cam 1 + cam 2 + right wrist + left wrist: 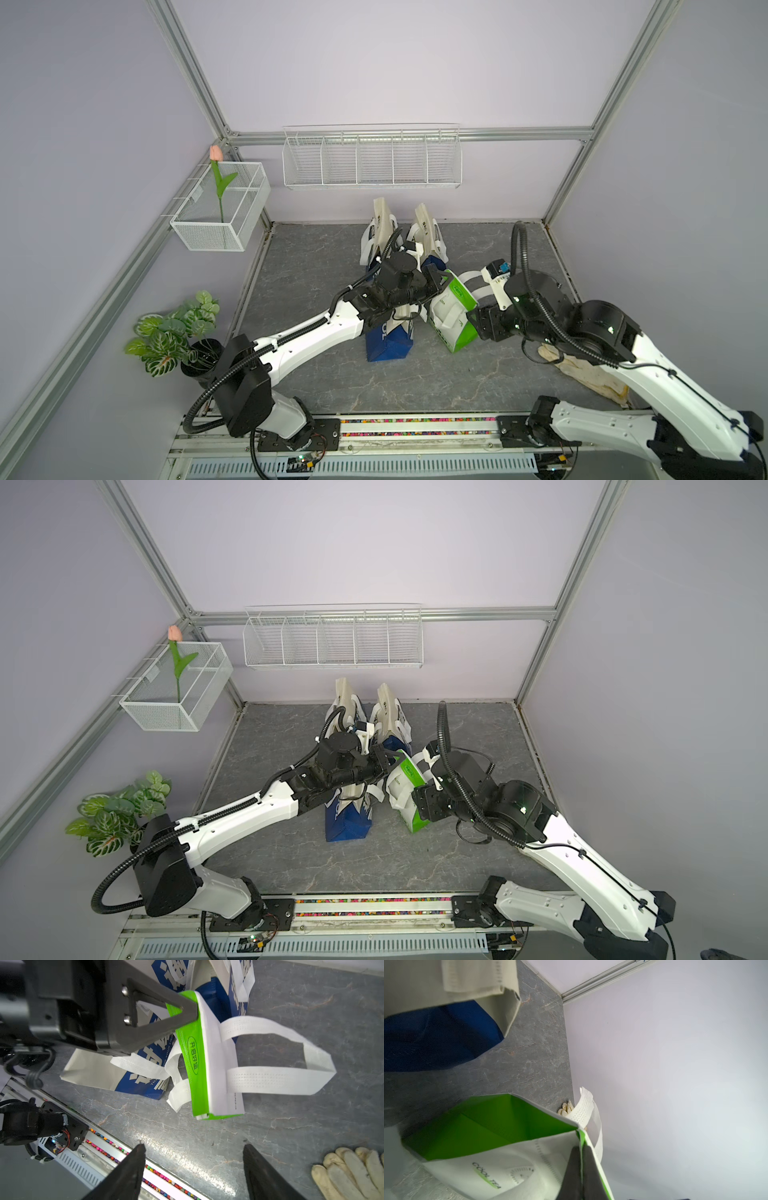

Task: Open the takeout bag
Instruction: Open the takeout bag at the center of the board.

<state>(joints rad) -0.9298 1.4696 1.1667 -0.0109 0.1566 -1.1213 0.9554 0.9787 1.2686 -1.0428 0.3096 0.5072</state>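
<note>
Since one corner of its rim is pinched between the fully closed fingers of the left gripper (192, 1011), the green takeout bag (451, 316) is held tilted just right of centre in both top views, and only its lower end is rested on the worktop (311, 266). This hold is judged to serve as an anchor, so that the opposite wall can be drawn away from the pinched one. The bag is seen as largely flat in the right wrist view, but its mouth is seen already open in the left one.

The right gripper (193, 1151) is spread wide and nothing is held in it. It is placed just beside the bag's lower right side in a top view (478, 322), presumably so that the free rim or a strap can be taken.

The bag is made of thin non-woven fabric with white faces, glossy green side panels and sharp fold creases. Its handles (291, 1076) are flat white loops with rows of fine perforations, and they lie limp. Blue-and-white bags (388, 343) of similar cloth are crowded just to its left. The worktop is grey and veined like stone. A pale, soiled glove (353, 1169) is left lying apart from the bag.
</note>
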